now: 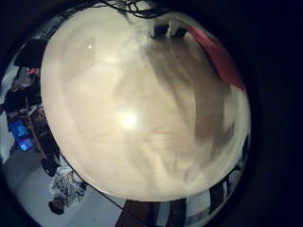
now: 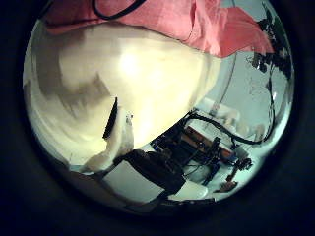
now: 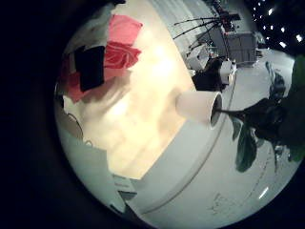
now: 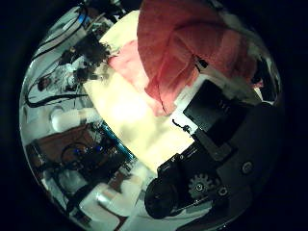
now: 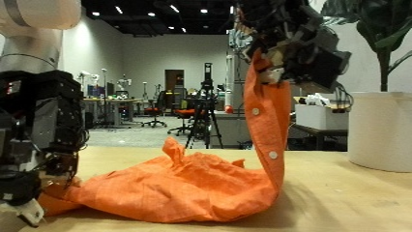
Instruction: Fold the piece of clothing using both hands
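One orange garment (image 5: pixel 181 184) lies bunched on the wooden table (image 5: pixel 348 198), one buttoned edge pulled upright. Right hand (image 5: pixel 299 43) pinches that edge up high, fingers curled on cloth. Left hand (image 5: pixel 36 145) sits low at the garment's other end; finger state unclear. White pot (image 5: pixel 381 130) stands nearby.

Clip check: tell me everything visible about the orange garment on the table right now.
The orange garment is a thin, soft-looking woven piece with a row of white buttons along one edge. Most of it lies crumpled on the light wooden table. One buttoned strip is lifted upright, pinched by the right robot hand. The left robot hand sits at the heap's other end, touching it; whether it grips cannot be told.
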Robot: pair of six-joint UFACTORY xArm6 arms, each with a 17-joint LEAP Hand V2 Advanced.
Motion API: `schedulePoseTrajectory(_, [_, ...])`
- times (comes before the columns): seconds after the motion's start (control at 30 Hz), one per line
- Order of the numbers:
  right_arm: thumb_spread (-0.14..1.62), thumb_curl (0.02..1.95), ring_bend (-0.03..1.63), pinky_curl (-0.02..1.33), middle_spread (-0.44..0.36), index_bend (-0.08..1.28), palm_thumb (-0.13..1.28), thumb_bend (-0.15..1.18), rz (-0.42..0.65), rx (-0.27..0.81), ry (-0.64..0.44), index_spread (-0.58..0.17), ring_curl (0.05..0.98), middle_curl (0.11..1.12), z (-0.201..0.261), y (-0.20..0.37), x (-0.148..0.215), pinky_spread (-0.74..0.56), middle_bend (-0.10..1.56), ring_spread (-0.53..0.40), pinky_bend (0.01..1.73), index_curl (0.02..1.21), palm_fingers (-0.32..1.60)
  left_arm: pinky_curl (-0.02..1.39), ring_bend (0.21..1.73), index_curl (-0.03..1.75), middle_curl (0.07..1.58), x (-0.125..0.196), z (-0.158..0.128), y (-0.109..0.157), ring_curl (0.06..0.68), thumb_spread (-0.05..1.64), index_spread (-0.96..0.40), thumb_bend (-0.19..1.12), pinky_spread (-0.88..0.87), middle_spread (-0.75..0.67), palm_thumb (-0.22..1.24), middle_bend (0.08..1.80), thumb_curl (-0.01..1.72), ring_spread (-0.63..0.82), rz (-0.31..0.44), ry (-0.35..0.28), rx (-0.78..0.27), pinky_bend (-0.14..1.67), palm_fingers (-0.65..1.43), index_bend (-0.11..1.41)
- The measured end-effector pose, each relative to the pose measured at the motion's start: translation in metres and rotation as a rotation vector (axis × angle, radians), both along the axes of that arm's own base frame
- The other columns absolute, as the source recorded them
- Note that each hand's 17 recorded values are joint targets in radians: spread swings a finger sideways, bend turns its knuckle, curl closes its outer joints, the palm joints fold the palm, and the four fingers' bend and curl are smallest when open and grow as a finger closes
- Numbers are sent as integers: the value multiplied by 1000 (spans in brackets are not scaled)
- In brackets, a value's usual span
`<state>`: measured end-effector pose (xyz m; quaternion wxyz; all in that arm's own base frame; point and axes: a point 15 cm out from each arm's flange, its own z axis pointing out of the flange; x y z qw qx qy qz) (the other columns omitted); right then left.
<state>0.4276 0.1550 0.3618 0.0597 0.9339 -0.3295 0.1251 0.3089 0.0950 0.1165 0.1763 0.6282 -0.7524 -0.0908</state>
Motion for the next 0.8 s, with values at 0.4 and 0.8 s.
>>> schedulePoseTrajectory(0.4, [956,1146,1303,1076,-126,1006,1151,129,224,-8,11,-249,808,819,-24,120,-11,-312,1313,-243,1060,929,1070,322,443,244,304,-1,-7,1,228,1219,178,-15,512,303,540,196,355,526,12,-4,-61,275,-15,151])
schedulePoseTrajectory(0.8, [997,1181,1299,1100,-129,998,1139,111,333,115,-95,-254,817,828,-53,206,24,-313,1305,-244,1043,941,1064,322,447,252,314,-2,8,3,228,1218,178,-15,511,288,542,196,352,514,11,-26,-63,270,-9,153])
